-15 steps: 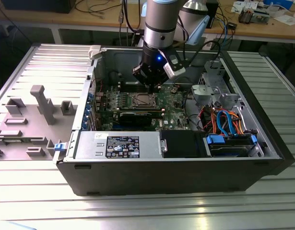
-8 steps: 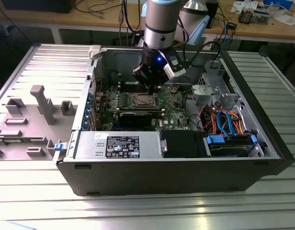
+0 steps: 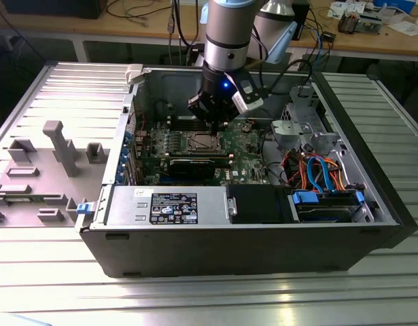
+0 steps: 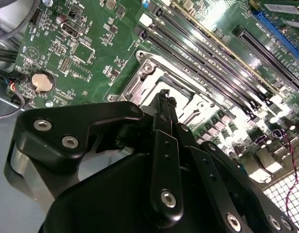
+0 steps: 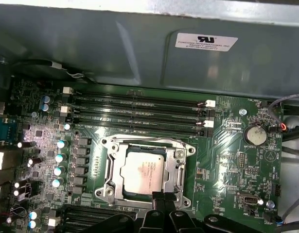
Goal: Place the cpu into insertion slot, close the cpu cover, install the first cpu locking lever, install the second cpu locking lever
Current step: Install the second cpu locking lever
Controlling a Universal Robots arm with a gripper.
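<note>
The cpu (image 5: 144, 170), a dull silver square chip, lies flat in the insertion slot (image 5: 104, 142) on the green board. The silver cpu cover (image 5: 121, 167) sits down around the chip as a frame. In the first wrist view my gripper (image 5: 162, 196) is shut, its black tips touching each other at the slot's near edge with nothing seen between them. The second wrist view has the shut gripper (image 4: 164, 93) just over the cover (image 4: 139, 85), hiding part of the chip. In the exterior view the gripper (image 3: 219, 124) hangs inside the open computer case, right above the slot (image 3: 202, 141).
Long black memory slots (image 5: 139, 114) run beside the socket, under the case's grey wall (image 5: 115, 48). A coin battery (image 5: 255, 135) sits on the board. A black graphics card (image 3: 192, 166), a power supply (image 3: 168, 204) and coloured cables (image 3: 317, 170) crowd the case. Grey plastic fixtures (image 3: 59, 146) stand outside.
</note>
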